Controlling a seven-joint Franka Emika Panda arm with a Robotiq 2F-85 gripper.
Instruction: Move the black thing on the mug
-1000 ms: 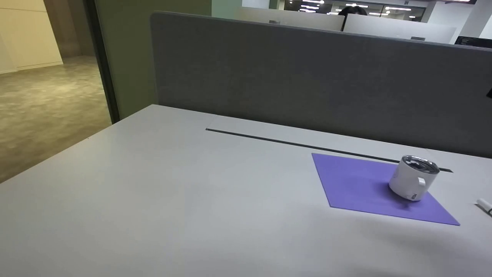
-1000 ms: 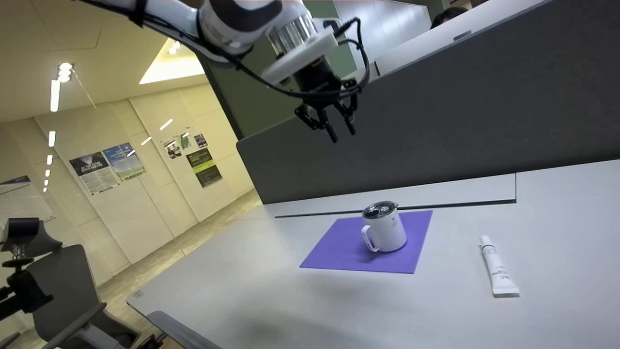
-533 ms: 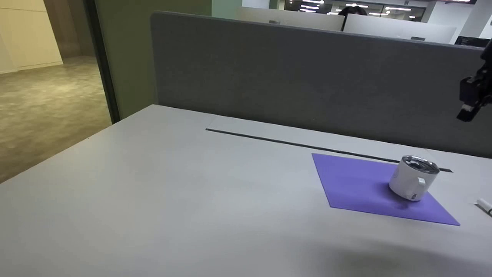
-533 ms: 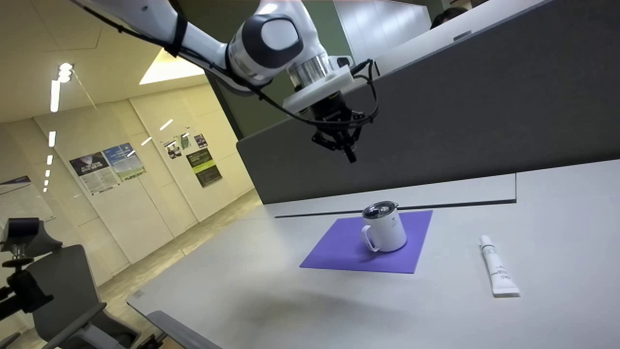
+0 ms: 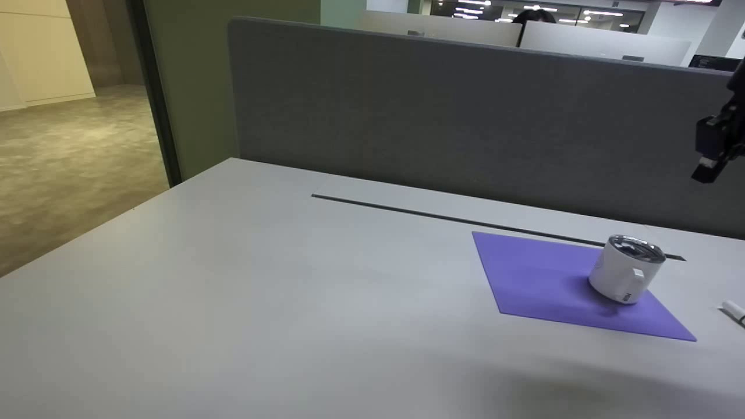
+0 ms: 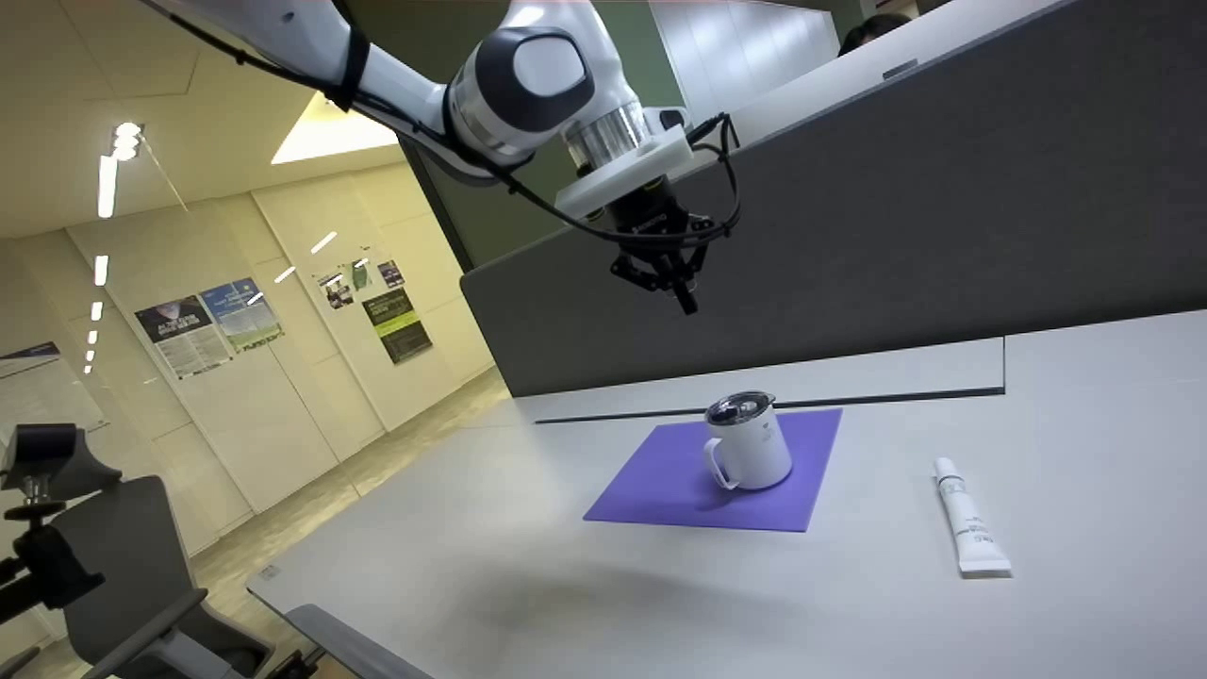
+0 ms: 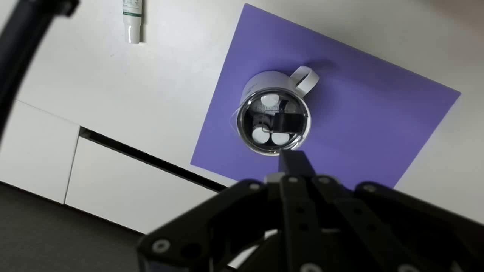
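Observation:
The white mug [image 7: 270, 81] stands upright on the purple mat [image 7: 359, 117], and shows in both exterior views [image 5: 623, 276] [image 6: 754, 453]. Its clear lid carries a short black piece, the black thing [image 7: 289, 122], seen clearly in the wrist view. In the exterior views the piece is too small to make out. My gripper [image 6: 686, 300] hangs well above the mug, pointing down. In the wrist view its fingertips [image 7: 297, 162] are together with nothing between them and overlap the near edge of the lid in the picture. In an exterior view only part of the gripper [image 5: 707, 171] shows.
A white tube [image 6: 971, 523] lies on the table [image 6: 424, 538] apart from the mat; it also shows in the wrist view [image 7: 132, 22]. A long dark strip [image 5: 436, 217] runs across the tabletop behind the mat. A dark grey partition [image 6: 896, 217] stands along the back edge.
Over the last second my gripper has come down and across towards the mug, and its fingers have gone from open to shut. In the last half second it barely moves. The mug stays put.

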